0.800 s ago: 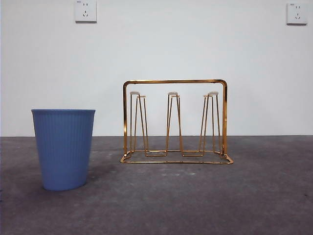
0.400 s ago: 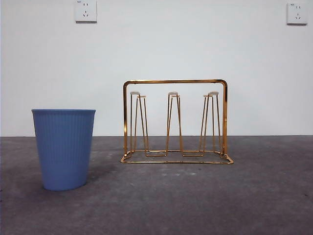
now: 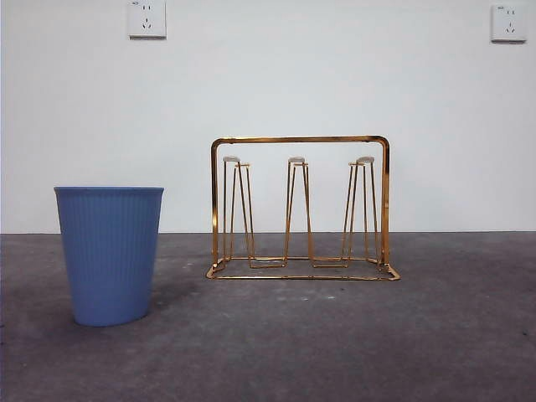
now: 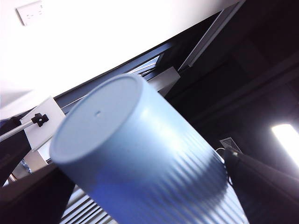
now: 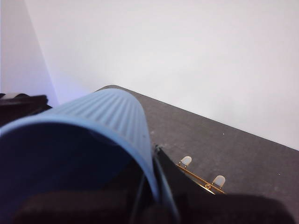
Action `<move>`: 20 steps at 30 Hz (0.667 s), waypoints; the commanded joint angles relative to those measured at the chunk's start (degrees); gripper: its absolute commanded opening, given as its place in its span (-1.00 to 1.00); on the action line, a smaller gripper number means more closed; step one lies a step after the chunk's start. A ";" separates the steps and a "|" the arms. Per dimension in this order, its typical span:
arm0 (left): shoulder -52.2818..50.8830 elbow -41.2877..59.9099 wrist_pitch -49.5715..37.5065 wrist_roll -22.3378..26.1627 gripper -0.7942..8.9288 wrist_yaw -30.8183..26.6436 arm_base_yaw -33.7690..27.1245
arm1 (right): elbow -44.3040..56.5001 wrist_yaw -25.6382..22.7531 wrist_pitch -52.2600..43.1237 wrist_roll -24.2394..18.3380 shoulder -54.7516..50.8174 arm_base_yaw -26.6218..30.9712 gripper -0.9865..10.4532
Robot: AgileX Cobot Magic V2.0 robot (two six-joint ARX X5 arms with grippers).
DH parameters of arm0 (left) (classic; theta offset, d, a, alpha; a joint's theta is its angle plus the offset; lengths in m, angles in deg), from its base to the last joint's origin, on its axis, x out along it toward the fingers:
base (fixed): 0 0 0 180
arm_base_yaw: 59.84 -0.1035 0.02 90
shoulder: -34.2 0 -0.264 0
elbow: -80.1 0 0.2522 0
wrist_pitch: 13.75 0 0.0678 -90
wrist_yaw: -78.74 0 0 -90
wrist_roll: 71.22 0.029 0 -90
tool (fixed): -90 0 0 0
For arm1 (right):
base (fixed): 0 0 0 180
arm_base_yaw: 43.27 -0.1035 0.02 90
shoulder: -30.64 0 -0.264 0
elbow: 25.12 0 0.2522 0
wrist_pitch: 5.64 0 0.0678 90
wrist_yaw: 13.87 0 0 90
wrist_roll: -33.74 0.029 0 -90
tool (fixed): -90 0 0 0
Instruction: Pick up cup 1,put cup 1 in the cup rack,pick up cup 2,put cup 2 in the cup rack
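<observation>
The gold wire cup rack [image 3: 300, 209] stands mid-table in the front view, with nothing on its prongs. A blue ribbed cup [image 3: 110, 254] stands upright on the table left of it, with no gripper near. In the left wrist view my left gripper [image 4: 128, 161] is open around another blue cup [image 4: 140, 154], whose closed base points up toward the ceiling. My right gripper [image 5: 150, 189] is shut on the rim of a blue cup [image 5: 100, 126] lying tilted above the table, and two rack prong tips [image 5: 185, 161] show beyond it. Neither arm appears in the front view.
Grey table surface [image 3: 377, 335] stretches around the rack, with a white wall behind carrying two sockets [image 3: 146, 18]. The left wrist view shows dark ceiling beams and a lamp [image 4: 286, 140].
</observation>
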 commanded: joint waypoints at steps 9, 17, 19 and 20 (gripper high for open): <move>0.26 -0.09 -1.38 0.31 -0.47 0.35 -0.20 | 0.24 -1.77 4.11 -0.83 0.39 -0.26 -0.85; 0.26 -0.11 -0.81 0.96 -0.65 2.27 -0.20 | 0.24 -1.88 6.62 -1.75 0.39 -0.24 -0.85; 0.26 -0.09 -0.81 0.94 -0.80 2.27 -0.20 | 0.24 -1.88 7.39 -1.75 0.39 -0.24 -0.85; 0.26 -0.09 -0.81 0.96 -0.85 2.27 -0.20 | 0.24 -1.88 7.74 -1.77 0.39 -0.24 -0.85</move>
